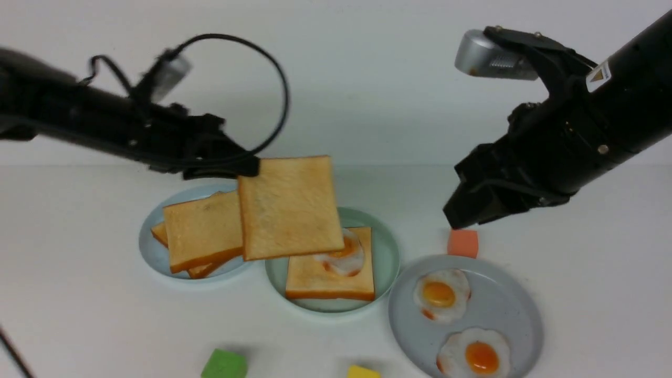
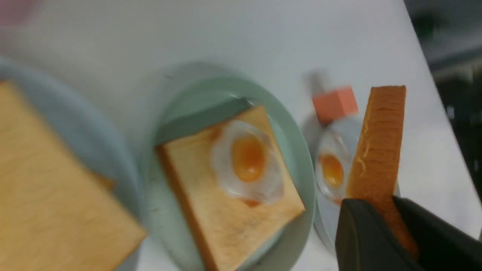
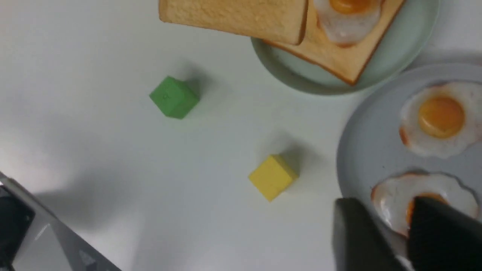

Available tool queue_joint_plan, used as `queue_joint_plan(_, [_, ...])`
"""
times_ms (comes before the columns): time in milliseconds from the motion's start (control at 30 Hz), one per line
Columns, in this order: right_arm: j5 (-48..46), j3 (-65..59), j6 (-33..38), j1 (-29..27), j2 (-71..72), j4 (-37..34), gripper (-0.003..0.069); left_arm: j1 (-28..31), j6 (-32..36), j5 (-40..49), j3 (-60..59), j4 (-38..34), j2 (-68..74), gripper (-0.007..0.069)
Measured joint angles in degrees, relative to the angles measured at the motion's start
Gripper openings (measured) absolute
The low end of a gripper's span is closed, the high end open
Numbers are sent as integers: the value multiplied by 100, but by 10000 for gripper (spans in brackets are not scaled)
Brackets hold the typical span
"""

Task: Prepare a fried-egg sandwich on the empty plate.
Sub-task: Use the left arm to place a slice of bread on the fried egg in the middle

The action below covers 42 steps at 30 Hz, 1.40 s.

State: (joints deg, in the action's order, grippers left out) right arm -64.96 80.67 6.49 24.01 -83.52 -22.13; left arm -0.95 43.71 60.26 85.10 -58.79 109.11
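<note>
I have the left gripper (image 1: 245,167) clamped on one edge of a toast slice (image 1: 289,207). In the left wrist view its fingers (image 2: 361,233) pinch the crust from both sides. The slice hangs tilted in the air, above the gap between the pale blue plate (image 1: 149,247) and the mint-green plate (image 1: 387,252).

A second toast (image 1: 328,281) lies flat on the mint-green plate with a small fried egg (image 1: 346,257) on top. From the front, the held slice covers part of that egg. The pale blue plate, on the left, carries a stack of loose toast slices (image 1: 202,231).

The right gripper (image 1: 462,218) is raised off the white table (image 1: 79,315), close to the orange cube (image 1: 463,243) in the front view. Its jaws stand only slightly apart, with nothing between them.

The grey plate (image 1: 509,304), just right of the mint-green one, holds two other fried eggs (image 1: 442,294). A green cube (image 1: 224,365) and a yellow cube (image 1: 362,373) sit at the near edge.
</note>
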Motion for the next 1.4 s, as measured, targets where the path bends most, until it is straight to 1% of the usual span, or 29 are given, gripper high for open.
queue_joint_plan(100, [-107, 0, -269, 0, 0, 271, 34, -156, -274, 354, 546, 234, 402, 78])
queue_joint_plan(167, [-171, 0, -585, 74, 0, 690, -8, -208, -453, 618, 955, 264, 789, 78])
queue_joint_plan(267, [-164, 0, -908, 290, 0, 1087, -10, -216, -519, 771, 1287, 87, 1220, 78])
queue_joint_plan(300, [-128, 0, -1002, 415, 0, 1164, -10, -216, -534, 777, 1399, -72, 1423, 78])
queue_joint_plan(367, [-9, 0, -1107, 618, 0, 1217, -10, -216, -534, 777, 1490, -268, 1633, 78])
queue_joint_plan(467, [114, 0, -1162, 723, 0, 1225, -9, -216, -526, 777, 1510, -501, 1887, 78])
queue_joint_plan(667, [222, 0, -1217, 734, 0, 1252, -10, -216, -277, 779, 1538, -529, 2192, 77])
queue_joint_plan(867, [222, 0, -1217, 734, 0, 1252, -10, -216, -256, 730, 1543, -435, 2296, 74])
queue_joint_plan(1000, [242, 0, -1217, 734, 0, 1252, -10, -216, -371, 594, 1543, -250, 2296, 74])
queue_joint_plan(1067, [256, 0, -1217, 734, 0, 1252, -10, -216, -429, 587, 1543, -183, 2296, 88])
queue_joint_plan(1167, [256, 0, -1217, 734, 0, 1252, -8, -216, -451, 575, 1543, -153, 2296, 139])
queue_joint_plan(1200, [256, 0, -1217, 734, 0, 1252, -7, -216, -457, 576, 1543, -143, 2296, 179])
queue_joint_plan(1233, [256, 0, -1217, 734, 0, 1252, -7, -216, -457, 576, 1543, -147, 2296, 185])
queue_joint_plan(1300, [256, 0, -1217, 734, 0, 1252, -7, -216, -492, 581, 1576, -130, 2296, 275])
queue_joint_plan(1333, [261, 0, -1217, 734, 0, 1252, -7, -216, -512, 596, 1612, -124, 2296, 309])
queue_joint_plan(1367, [261, 0, -1217, 734, 0, 1252, -7, -216, -519, 594, 1621, -124, 2296, 315])
queue_joint_plan(1400, [261, 0, -1217, 734, 0, 1252, -7, -216, -533, 627, 1691, -118, 2296, 358])
